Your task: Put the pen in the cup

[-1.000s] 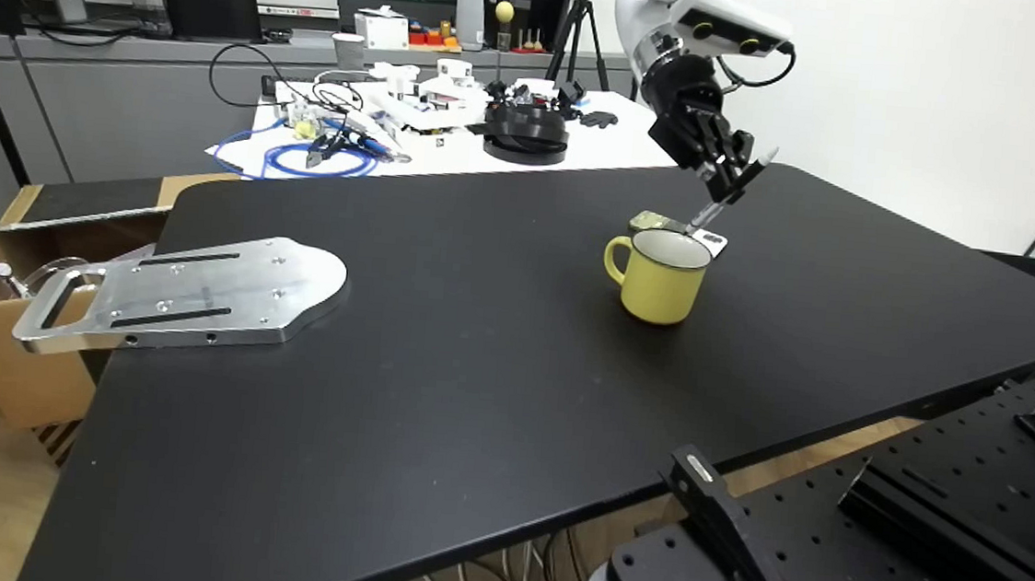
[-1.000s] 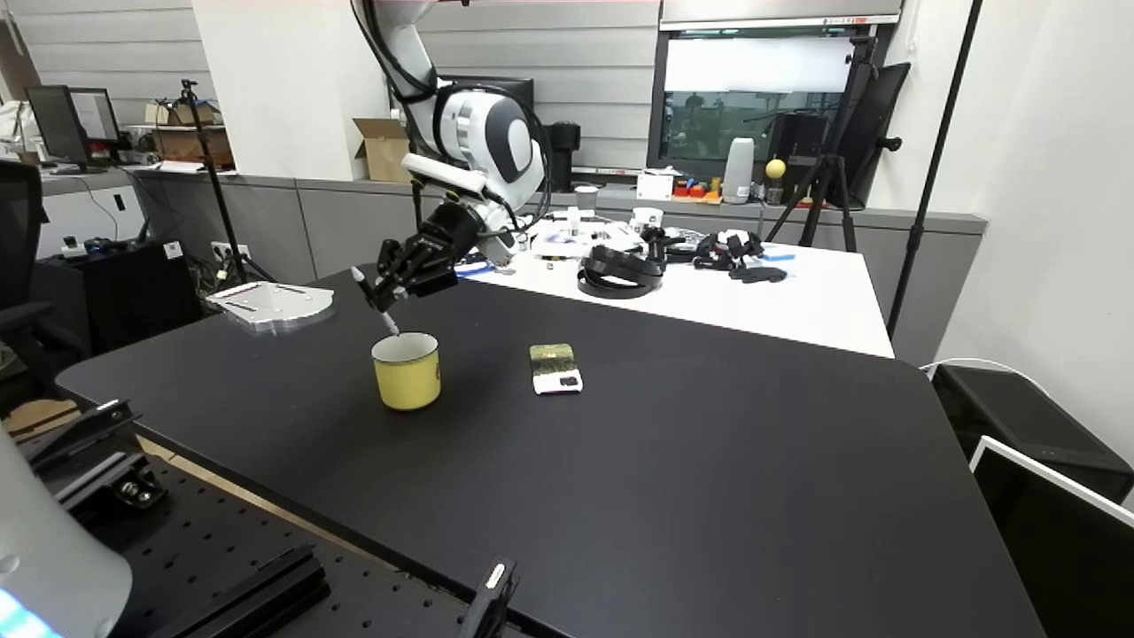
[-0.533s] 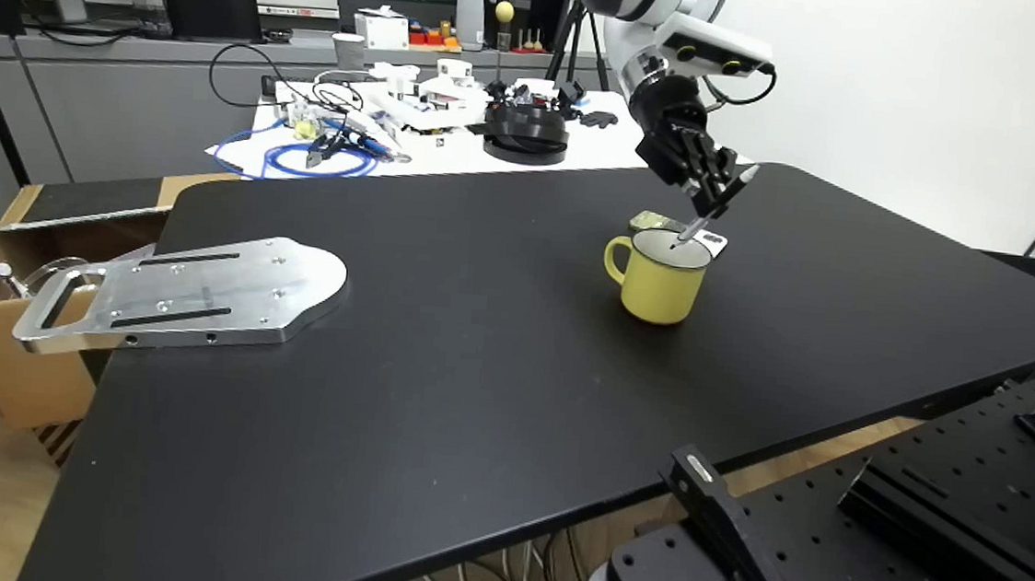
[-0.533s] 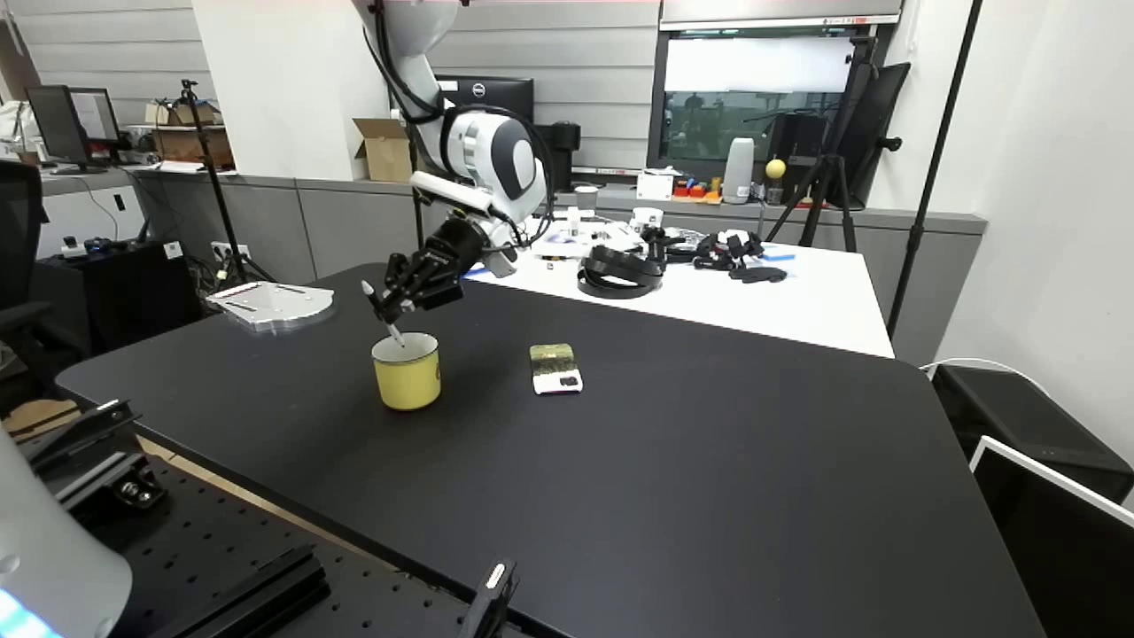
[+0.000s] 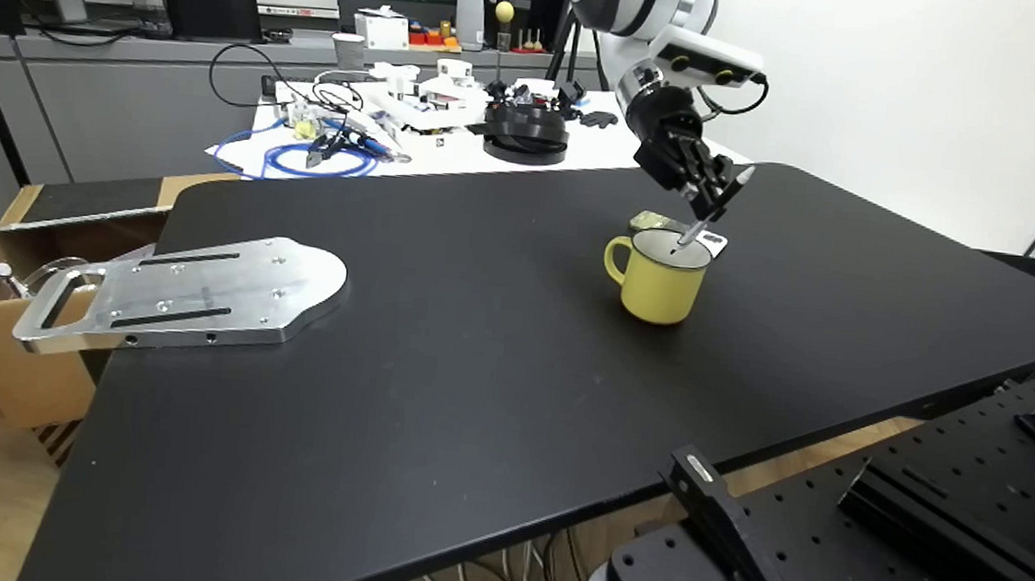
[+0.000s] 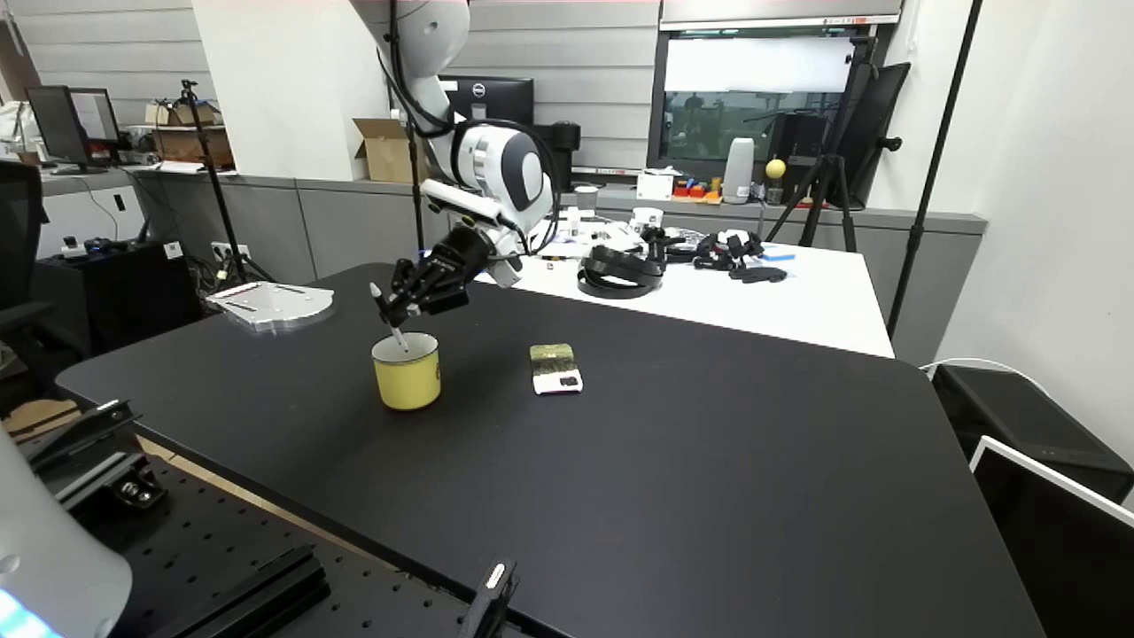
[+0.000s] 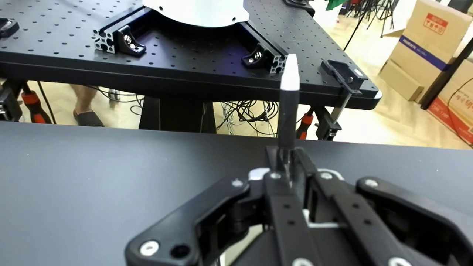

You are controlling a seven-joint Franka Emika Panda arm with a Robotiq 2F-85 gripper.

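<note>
The Robotiq gripper (image 7: 288, 158) has its fingers closed on the pen (image 7: 288, 111), whose lower end lies inside the mouth of the yellow enamel-style mug (image 5: 663, 288) in both exterior views. The mug stands in from the edge of the black counter (image 5: 471, 407) that faces the perforated mounting bench (image 5: 965, 473). The pen slants, so I would tip it more upright, lower it until the fingertips near the rim (pushing on the rim could drag the mug), then part them gently. A phone-like slab (image 6: 555, 369) lies near the mug, apart from it, and seems no obstacle. The machined metal plate (image 5: 194, 293) overhangs the edge by the cardboard box (image 5: 40, 373), well away.
</note>
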